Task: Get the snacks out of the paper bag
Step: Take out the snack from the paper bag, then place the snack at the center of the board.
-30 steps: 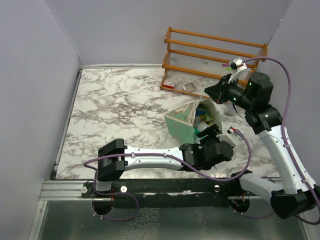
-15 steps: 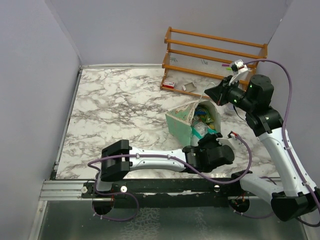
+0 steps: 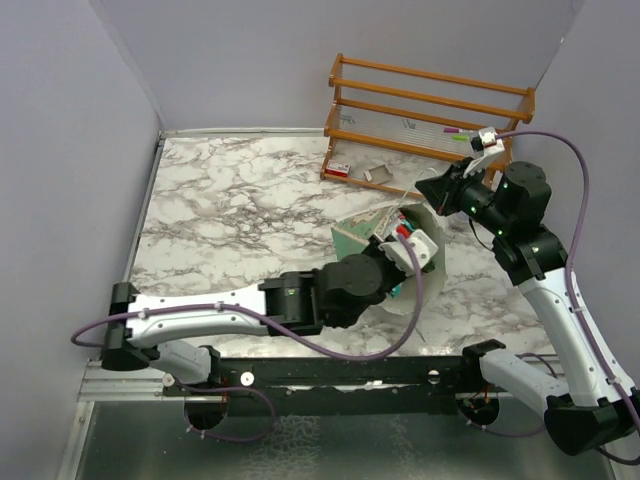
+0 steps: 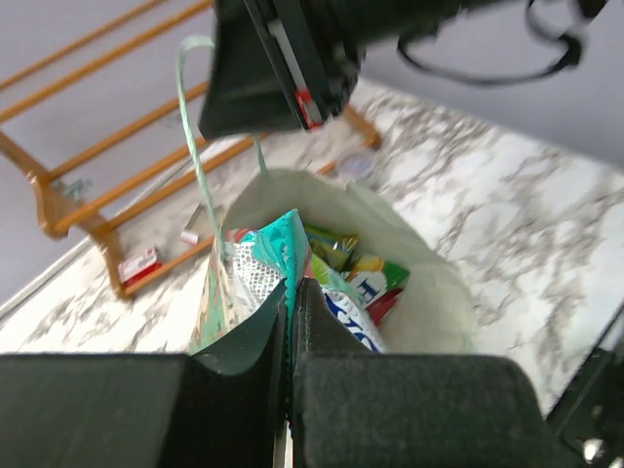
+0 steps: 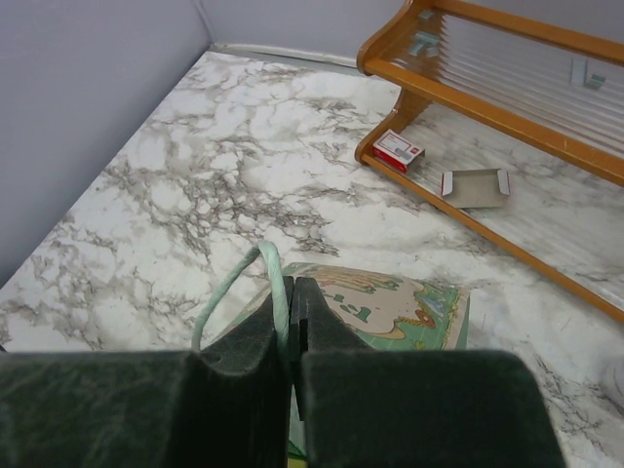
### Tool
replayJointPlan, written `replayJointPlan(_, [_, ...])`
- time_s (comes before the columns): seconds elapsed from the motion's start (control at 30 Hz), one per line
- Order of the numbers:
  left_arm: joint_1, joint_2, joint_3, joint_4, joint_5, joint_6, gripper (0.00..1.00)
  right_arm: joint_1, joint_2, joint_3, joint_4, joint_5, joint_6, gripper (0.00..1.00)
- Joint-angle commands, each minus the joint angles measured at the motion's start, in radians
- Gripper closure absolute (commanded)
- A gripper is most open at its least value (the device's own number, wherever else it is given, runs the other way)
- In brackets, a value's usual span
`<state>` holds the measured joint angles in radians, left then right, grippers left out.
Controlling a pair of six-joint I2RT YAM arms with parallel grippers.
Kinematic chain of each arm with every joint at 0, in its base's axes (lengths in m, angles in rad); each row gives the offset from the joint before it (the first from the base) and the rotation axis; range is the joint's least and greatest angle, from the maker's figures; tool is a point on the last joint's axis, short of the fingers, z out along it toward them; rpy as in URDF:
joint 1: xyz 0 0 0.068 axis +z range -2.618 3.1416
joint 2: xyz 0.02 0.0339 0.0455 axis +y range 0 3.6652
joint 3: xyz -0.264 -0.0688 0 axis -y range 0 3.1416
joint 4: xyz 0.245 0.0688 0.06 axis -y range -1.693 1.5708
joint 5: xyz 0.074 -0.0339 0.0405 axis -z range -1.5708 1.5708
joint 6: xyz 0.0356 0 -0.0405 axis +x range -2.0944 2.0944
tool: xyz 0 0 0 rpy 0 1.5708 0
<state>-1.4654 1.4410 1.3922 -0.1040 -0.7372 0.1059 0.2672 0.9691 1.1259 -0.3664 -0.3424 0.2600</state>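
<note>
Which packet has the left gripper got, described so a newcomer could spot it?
Start at the wooden rack; just in front sits the pale green paper bag, mouth open. Of the packets inside, it is the teal-white packet sticking up highest, pinched by the left gripper; its neighbours are a blue-white packet and yellow-green packets.

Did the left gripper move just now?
Yes. The left gripper went farther from the rail, toward the rack, upward, and shut on a teal packet.

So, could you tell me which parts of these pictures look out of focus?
Left wrist: left gripper a dark blur, the teal packet it pinches sharper. Right wrist: right gripper blurred around the bag handle, rack crisp. Top external: even light.
</note>
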Motion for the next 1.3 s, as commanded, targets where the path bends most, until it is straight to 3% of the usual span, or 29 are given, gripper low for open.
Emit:
replayJointPlan(0.0, [0.0, -0.146, -0.062, 0.125, 0.204, 0.059, 1.0, -0.003, -0.035, -0.009, 0.119, 0.049, 0.024, 0.98])
replayJointPlan(0.13, [0.0, -0.267, -0.115, 0.179, 0.214, 0.107, 1.0, -0.003, -0.032, -0.022, 0.126, 0.055, 0.033, 0.98])
replayJointPlan(0.5, [0.008, -0.476, -0.235, 0.266, -0.079, 0.192, 1.0, -0.003, -0.016, -0.012, 0.135, 0.067, 0.027, 0.98])
replayJointPlan(0.6, [0.044, -0.49, -0.269, 0.279, -0.195, 0.182, 1.0, -0.003, -0.018, 0.023, 0.133, 0.093, 0.013, 0.98])
replayJointPlan(0.7, [0.138, -0.5, -0.29, 0.216, -0.23, 0.08, 1.0, -0.003, -0.019, 0.066, 0.125, 0.132, -0.007, 0.98])
replayJointPlan(0.87, [0.469, -0.513, -0.312, 0.013, -0.03, -0.235, 1.0, -0.003, -0.042, 0.103, 0.097, 0.238, -0.01, 0.99])
replayJointPlan(1.07, [0.73, -0.377, -0.288, -0.169, 0.184, -0.377, 1.0, -0.003, -0.102, 0.101, 0.055, 0.266, 0.026, 0.99])
replayJointPlan(1.17, [0.851, -0.296, -0.281, -0.239, 0.274, -0.424, 1.0, -0.003, -0.126, 0.081, 0.064, 0.169, 0.019, 0.98])
replayJointPlan(1.27, [0.952, -0.22, -0.288, -0.278, 0.376, -0.447, 1.0, -0.003, -0.128, 0.041, 0.116, -0.052, -0.017, 0.96])
